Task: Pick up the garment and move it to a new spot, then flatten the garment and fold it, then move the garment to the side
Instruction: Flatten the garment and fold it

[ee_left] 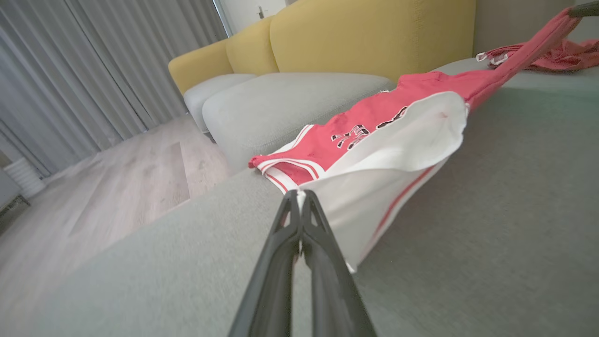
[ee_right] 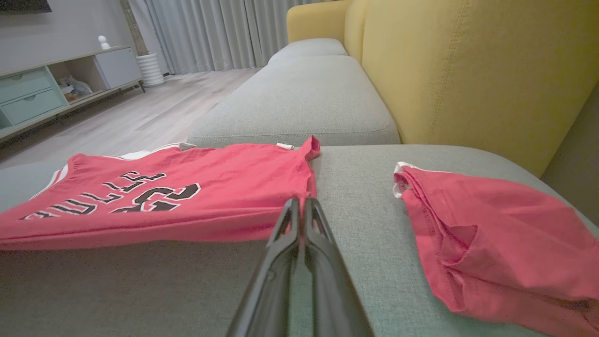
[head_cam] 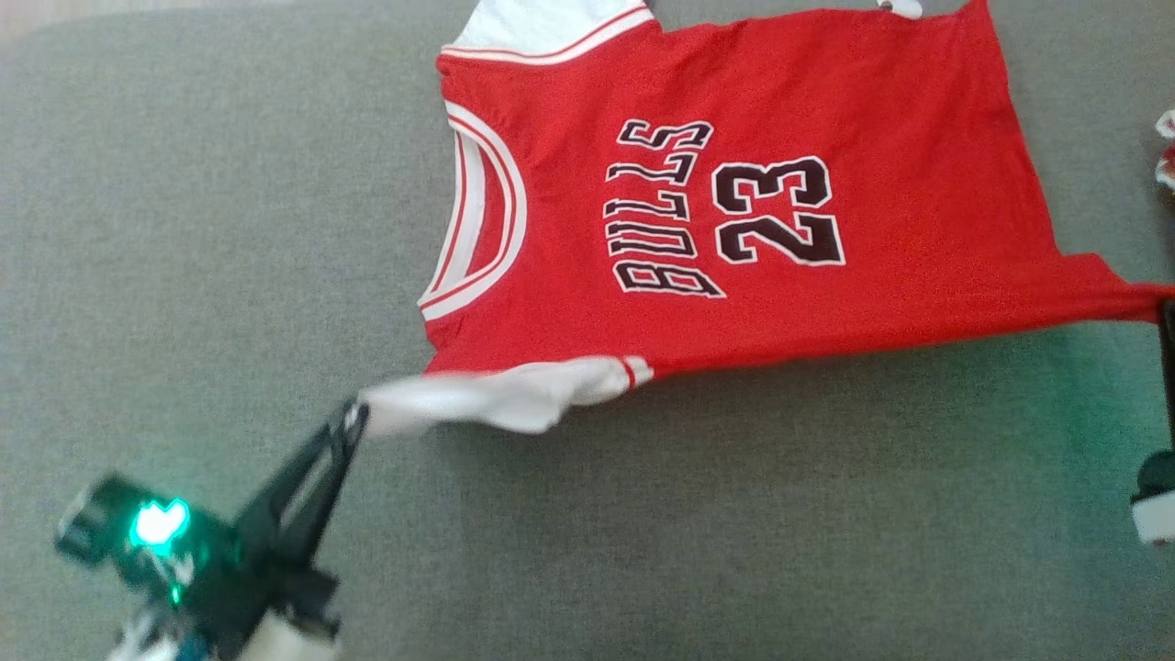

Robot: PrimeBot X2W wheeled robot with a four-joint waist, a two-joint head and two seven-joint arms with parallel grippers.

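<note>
Stretching the garment (head_cam: 762, 211) between its two tools, the robot is working, as I judge it, in the flattening part of the task. The left gripper (head_cam: 353, 418) is clenching the tip of the white sleeve (head_cam: 496, 395), with both fingers pressed together on the cloth. The right gripper (ee_right: 302, 206) is pinching the red hem corner in the same tight way. The garment is lying face up on the grey sofa cushion (head_cam: 184, 229). Its far half is resting on the seat, while the near edge is being pulled into a straight line that seems a little lifted. So the moving to a new spot is looking done. The folding and the moving aside are not yet done.

The garment is appearing thin and soft, and it is giving easily, as the sleeve is drawing out into a point under the pull. Black letters and numbers with a white outline are sitting flat on the chest, and white bands with red stripes are running round the neck opening. The cushion is showing a coarse, matt weave. Behind it the yellow backrest (ee_right: 468, 70) is looking firmer, with stitched seams. A second red piece of cloth (ee_right: 491, 224) is lying crumpled near the hem, apart from the garment.
</note>
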